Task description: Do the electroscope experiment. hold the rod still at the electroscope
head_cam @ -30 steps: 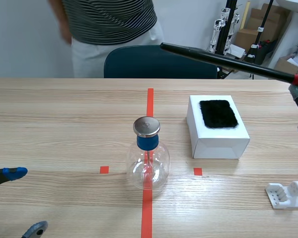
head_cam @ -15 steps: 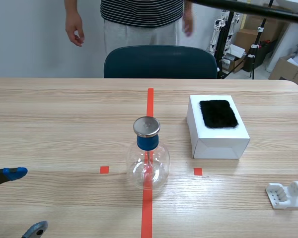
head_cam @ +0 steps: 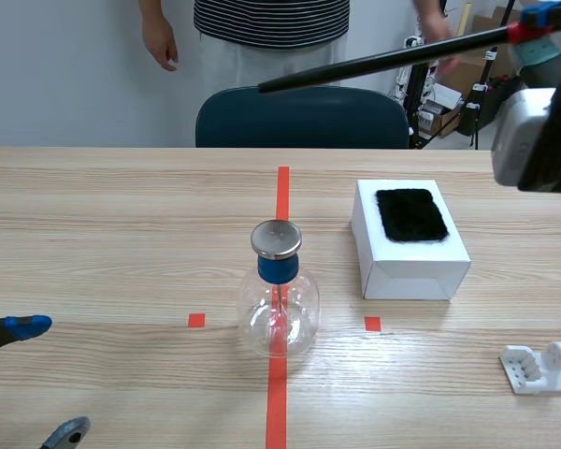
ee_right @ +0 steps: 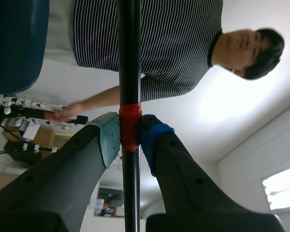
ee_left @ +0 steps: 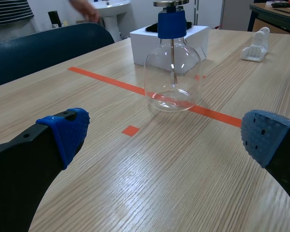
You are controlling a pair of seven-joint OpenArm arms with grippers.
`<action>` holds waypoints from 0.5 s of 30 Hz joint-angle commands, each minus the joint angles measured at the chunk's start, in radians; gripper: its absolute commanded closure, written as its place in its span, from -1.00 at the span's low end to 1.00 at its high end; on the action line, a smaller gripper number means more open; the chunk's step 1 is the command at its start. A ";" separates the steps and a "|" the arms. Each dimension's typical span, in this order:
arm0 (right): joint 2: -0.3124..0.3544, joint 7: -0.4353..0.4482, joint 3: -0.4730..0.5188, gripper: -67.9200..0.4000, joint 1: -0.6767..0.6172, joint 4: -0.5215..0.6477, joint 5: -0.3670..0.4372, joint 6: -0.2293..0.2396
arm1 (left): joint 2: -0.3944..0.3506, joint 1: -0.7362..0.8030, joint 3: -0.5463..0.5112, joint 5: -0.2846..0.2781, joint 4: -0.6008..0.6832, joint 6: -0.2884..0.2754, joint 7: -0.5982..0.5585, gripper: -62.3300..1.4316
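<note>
Scene view: rod point(head_cam: 383, 64) is way up high and slanting, its tip well apart from the electroscope point(head_cam: 279, 290).
Right gripper point(ee_right: 129, 130): clamped tight on the rod.
Left gripper point(ee_left: 164, 134): spread wide, holding nothing, with the electroscope ahead of it.

Table point(head_cam: 122, 215): pale wood grain, smooth, low sheen with soft reflections.
Flask point(head_cam: 279, 323) at the middle: clear glass, glossy, bright glints. Blue stopper point(head_cam: 278, 269), matt, plastic by the look. Disc point(head_cam: 276, 238) on top, brushed grey metal. Thin metal stem point(ee_left: 172, 63) inside.
Box point(head_cam: 407, 267) to the right: white card, matt. Black patch point(head_cam: 410, 214) on its lid, furry, dull.
Rod point(head_cam: 383, 62), far right: black, smooth, slight gloss; red tape-like band point(ee_right: 129, 126).
Right gripper point(ee_right: 129, 137): dotted rubbery pads point(ee_right: 110, 137), matt, on hard black plastic.
Stand point(head_cam: 540, 367), near right: white plastic, matt.
Chair point(head_cam: 299, 119), far: dark, smooth.
</note>
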 commanded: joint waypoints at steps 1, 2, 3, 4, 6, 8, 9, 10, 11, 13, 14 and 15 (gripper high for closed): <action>0.004 -0.006 -0.001 0.99 0.009 0.016 -0.026 -0.015 | -0.006 -0.003 0.000 -0.013 0.013 -0.002 -0.050 -1.00; 0.002 -0.010 -0.011 0.99 0.009 0.016 -0.049 -0.015 | -0.006 -0.003 0.000 -0.013 0.013 -0.002 -0.050 -1.00; -0.002 -0.019 -0.018 1.00 0.009 0.016 -0.072 -0.015 | -0.006 -0.003 0.000 -0.013 0.013 -0.002 -0.050 -1.00; -0.010 -0.031 -0.026 1.00 0.009 0.014 -0.100 -0.015 | -0.006 -0.003 0.000 -0.013 0.013 -0.002 -0.050 -1.00; -0.026 -0.040 -0.035 1.00 0.009 0.008 -0.143 -0.015 | -0.006 -0.003 0.000 -0.013 0.013 -0.002 -0.050 -1.00; -0.042 -0.040 -0.042 1.00 0.009 0.000 -0.179 -0.015 | -0.006 -0.003 0.000 -0.013 0.013 -0.002 -0.050 -1.00; -0.048 -0.039 -0.046 1.00 0.008 -0.005 -0.196 -0.015 | -0.006 -0.003 0.000 -0.013 0.013 -0.002 -0.050 -1.00; -0.052 -0.039 -0.051 1.00 0.008 -0.010 -0.213 -0.015 | -0.006 -0.003 0.000 -0.013 0.013 -0.002 -0.050 -1.00; -0.055 -0.040 -0.056 1.00 0.008 -0.014 -0.227 -0.014 | -0.006 -0.003 0.000 -0.013 0.013 -0.002 -0.050 -1.00; -0.066 -0.039 -0.063 1.00 0.008 -0.026 -0.266 -0.014 | -0.006 -0.003 0.000 -0.013 0.013 -0.002 -0.050 -1.00; -0.071 -0.039 -0.063 1.00 0.008 -0.034 -0.288 -0.014 | -0.006 -0.003 0.000 -0.013 0.013 -0.002 -0.050 -1.00; -0.077 -0.038 -0.063 1.00 0.008 -0.041 -0.304 -0.014 | -0.006 -0.003 0.000 -0.013 0.013 -0.002 -0.050 -1.00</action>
